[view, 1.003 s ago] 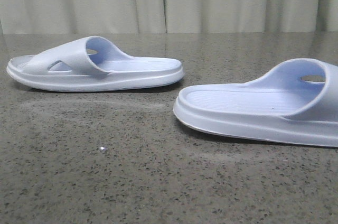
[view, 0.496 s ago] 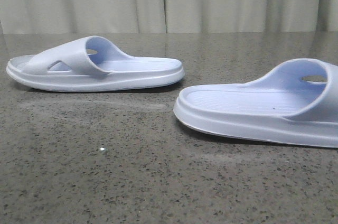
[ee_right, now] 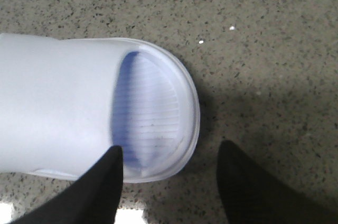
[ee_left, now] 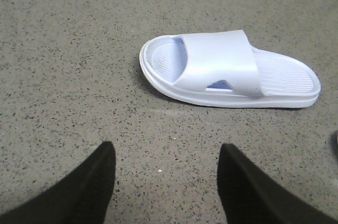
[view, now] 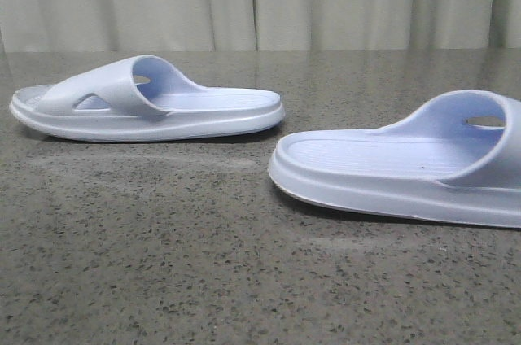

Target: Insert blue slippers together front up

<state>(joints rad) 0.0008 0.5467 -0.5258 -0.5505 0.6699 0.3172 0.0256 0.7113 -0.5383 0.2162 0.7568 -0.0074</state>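
Blue slippers [view: 146, 101] apart, flat; right claw [ee_right: 169, 182] spread over toe.

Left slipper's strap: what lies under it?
Under the wide strap of the pale lavender-blue foam slipper the ribbed footbed runs through, empty as far as visible; a triangular cut-out shows blue inside. The middle is covered.

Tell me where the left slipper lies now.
In the front view the left slipper lies flat on the table, far left, apart from the right slipper.
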